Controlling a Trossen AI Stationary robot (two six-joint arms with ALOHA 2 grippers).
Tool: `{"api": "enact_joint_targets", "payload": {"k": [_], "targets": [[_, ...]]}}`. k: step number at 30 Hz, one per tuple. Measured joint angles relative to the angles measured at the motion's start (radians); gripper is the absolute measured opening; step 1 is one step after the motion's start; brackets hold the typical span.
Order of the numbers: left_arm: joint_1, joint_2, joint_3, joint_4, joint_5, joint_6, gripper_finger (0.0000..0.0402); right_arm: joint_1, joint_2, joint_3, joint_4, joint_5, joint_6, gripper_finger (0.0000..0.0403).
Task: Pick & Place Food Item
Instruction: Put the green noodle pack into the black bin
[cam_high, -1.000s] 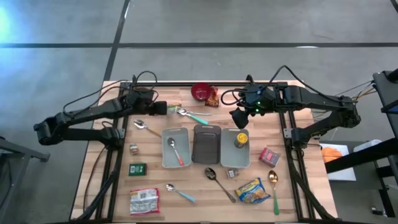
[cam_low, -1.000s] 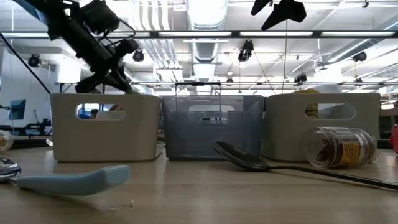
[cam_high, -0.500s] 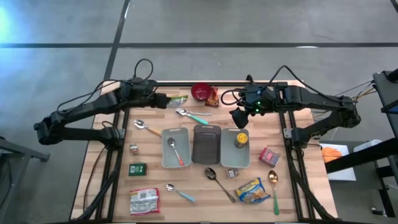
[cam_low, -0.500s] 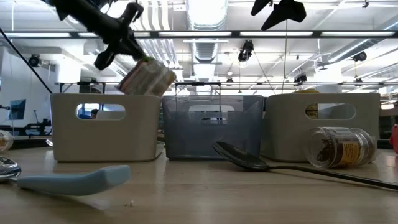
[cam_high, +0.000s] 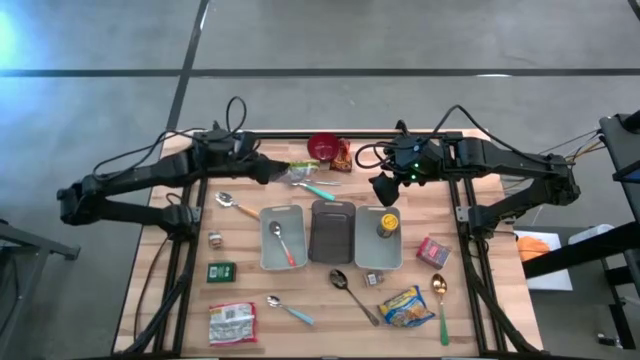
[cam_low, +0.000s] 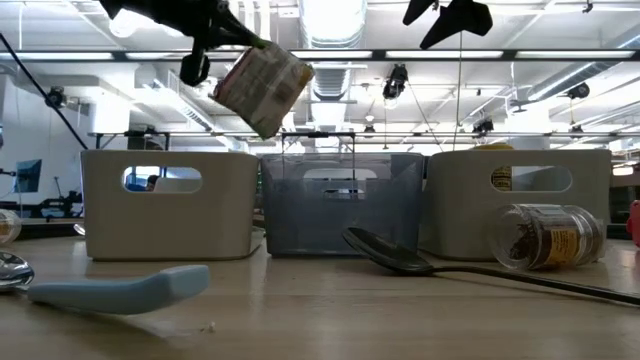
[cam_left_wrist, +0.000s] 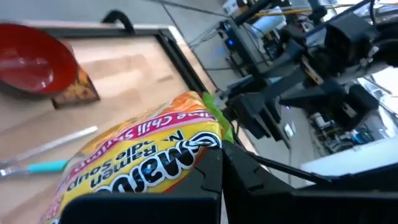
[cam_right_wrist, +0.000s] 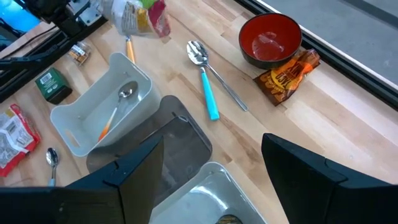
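Judging by its crinkle, I expect the soft yellow-and-pink ramen soup packet (cam_left_wrist: 140, 158) to handle light and slippery, best pinched at an edge seam. My left gripper (cam_high: 262, 171) is clamped on it, aloft over the far table near the red bowl. My right gripper (cam_high: 384, 189) waits, jaws apart.

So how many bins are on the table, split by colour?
White bins: 2
Dark grey bin: 1
Total: 3
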Motion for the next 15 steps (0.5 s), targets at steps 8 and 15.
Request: {"api": "enact_joint_targets", "payload": {"k": [8,15], "targets": [[-0.088,0.091,0.0,0.122,0.044,-0.058,0.0,0.0,0.0,0.0,0.009,0.0,0.003,0.0267],[-0.138,0.201,0.002,0.257,0.091,-0.096,0.0,0.0,-0.004,0.0,0.025,0.0,0.003,0.0267]]}}
